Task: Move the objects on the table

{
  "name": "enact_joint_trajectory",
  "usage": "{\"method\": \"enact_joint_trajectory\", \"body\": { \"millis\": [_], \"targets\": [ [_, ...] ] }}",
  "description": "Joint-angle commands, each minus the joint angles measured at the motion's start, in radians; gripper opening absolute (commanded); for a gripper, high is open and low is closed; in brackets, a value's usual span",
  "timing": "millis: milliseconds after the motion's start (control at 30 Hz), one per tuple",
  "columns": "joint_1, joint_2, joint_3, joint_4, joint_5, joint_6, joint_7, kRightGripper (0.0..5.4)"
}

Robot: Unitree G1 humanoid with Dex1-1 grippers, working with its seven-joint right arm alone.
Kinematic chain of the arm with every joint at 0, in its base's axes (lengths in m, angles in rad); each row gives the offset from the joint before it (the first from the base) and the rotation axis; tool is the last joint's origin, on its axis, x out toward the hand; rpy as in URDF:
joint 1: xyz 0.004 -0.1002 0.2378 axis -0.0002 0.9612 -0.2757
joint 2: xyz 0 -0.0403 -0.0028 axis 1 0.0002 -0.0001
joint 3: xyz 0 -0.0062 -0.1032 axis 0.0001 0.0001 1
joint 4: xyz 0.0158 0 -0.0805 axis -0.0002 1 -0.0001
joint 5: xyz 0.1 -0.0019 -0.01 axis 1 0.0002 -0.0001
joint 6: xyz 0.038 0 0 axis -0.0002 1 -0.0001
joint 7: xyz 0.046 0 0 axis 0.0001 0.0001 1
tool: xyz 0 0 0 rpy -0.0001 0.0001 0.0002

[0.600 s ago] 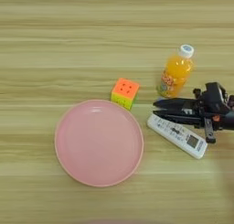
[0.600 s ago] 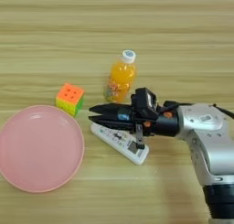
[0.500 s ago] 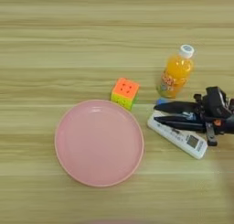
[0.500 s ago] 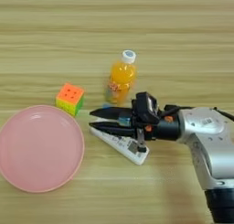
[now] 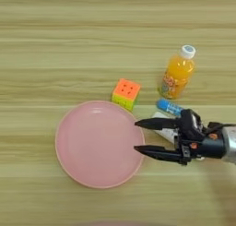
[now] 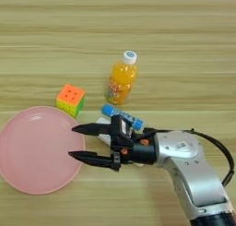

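Wood table point(image 5: 55, 36) all around. Your gripper point(image 5: 138, 136) is spread wide with nothing in it, tips over the plate point(image 5: 92, 146) edge. Remote point(image 6: 105, 136) probably lies under it, mostly hidden.

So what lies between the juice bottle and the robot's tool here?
The blue tube lies on the table between the juice bottle and the tool, nearest the bottle's base; the white remote peeks out just beneath the tool. Both views show it.

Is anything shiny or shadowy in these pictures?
In the right eye view the silver forearm catches a pale shine and the orange juice bottle glows bright. In the left eye view the pink plate shows a soft sheen and the gripper, jaws open, reaches over its rim.
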Motion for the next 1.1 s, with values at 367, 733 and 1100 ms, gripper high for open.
{"method": "enact_joint_trajectory", "body": {
  "millis": [367,733,1100],
  "targets": [
    [-0.011,-0.021,0.004,-0.357,0.046,0.272,-0.254,4.15],
    [0.03,-0.178,0.073,-0.369,-0.047,0.31,-0.198,5.27],
    [-0.011,-0.208,0.259,-0.28,-0.257,0.254,-0.193,5.37]
  ]
}}
